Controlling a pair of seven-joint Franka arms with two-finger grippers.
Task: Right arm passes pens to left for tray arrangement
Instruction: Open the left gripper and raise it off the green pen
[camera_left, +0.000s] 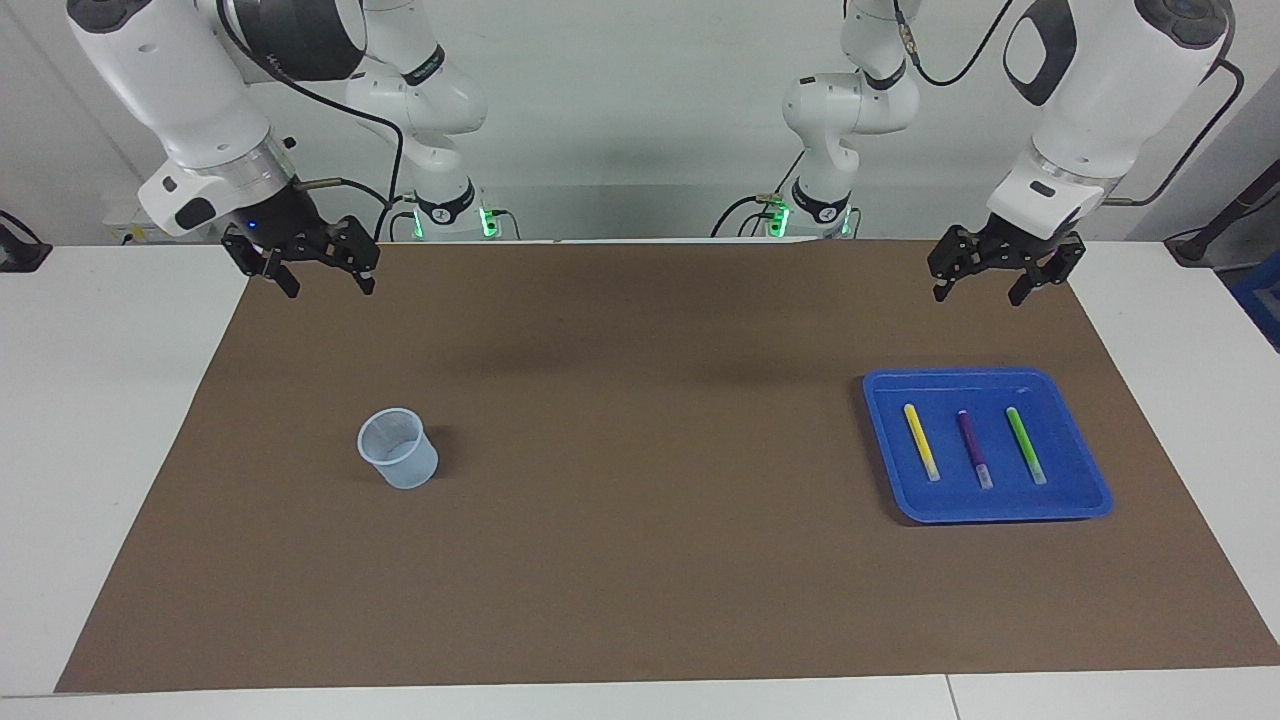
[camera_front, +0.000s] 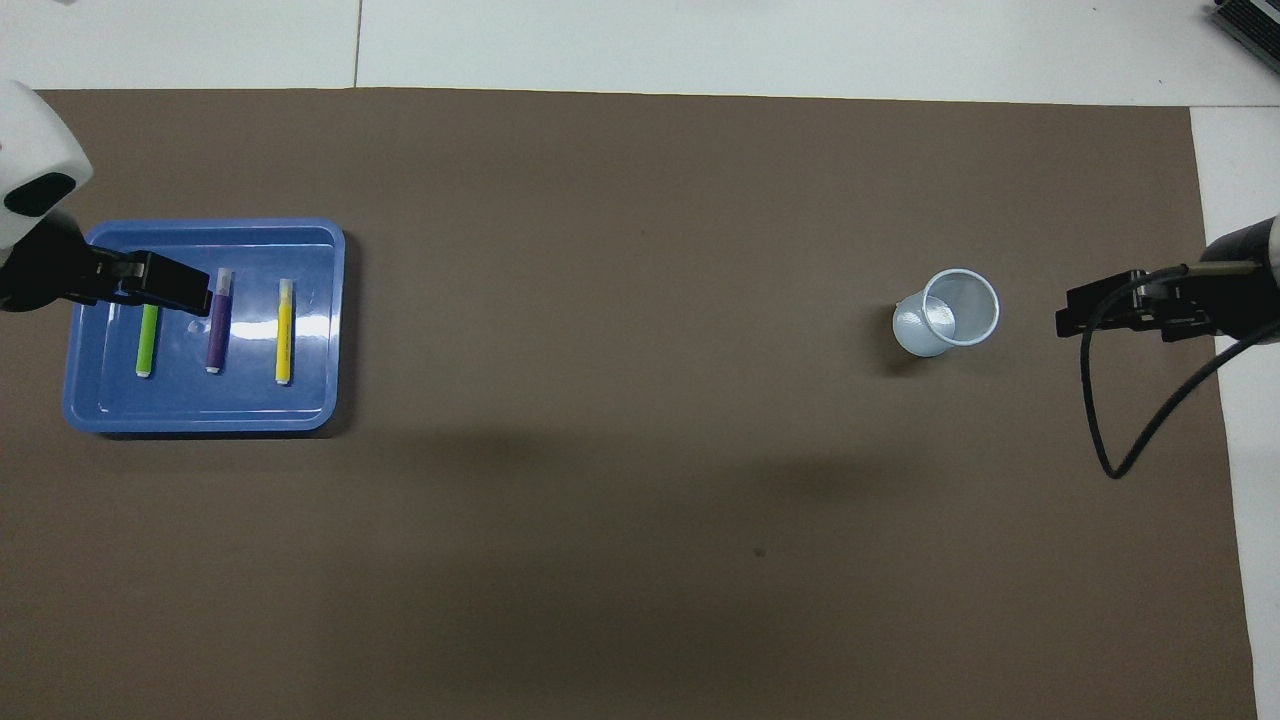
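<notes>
Facing view. A brown mat (camera_left: 640, 460) covers the white bench (camera_left: 110, 420). The blue tray (camera_left: 1085, 470), shallow and roughly square with rounded corners and a raised rim, lies toward the left arm's end of the bench. Three slim pens lie in it side by side, apart from one another and roughly parallel: the yellow pen (camera_left: 921, 441), the purple pen (camera_left: 973, 449) in the middle, and the green pen (camera_left: 1026, 445) nearest the left arm's end. Each has a pale tip at the end farther from the robots. A translucent bluish cup (camera_left: 398, 449) stands upright toward the right arm's end, well apart from the tray. The left gripper (camera_left: 992, 280) hangs in the air over the mat, fingers spread and holding nothing. The right gripper (camera_left: 308, 277), a blue light on its wrist, hangs over the mat at its own end, fingers spread and holding nothing.

Overhead view. The left gripper (camera_front: 150, 290) overlaps the tray (camera_front: 310, 400) in this view, covering the upper end of the green pen (camera_front: 147, 345); the purple pen (camera_front: 217, 325) and yellow pen (camera_front: 284, 333) show almost whole. The cup (camera_front: 950, 312) stands open-mouthed. The right gripper (camera_front: 1085, 312) shows beside it at the mat's edge, with a black cable (camera_front: 1130, 440) looping below.
</notes>
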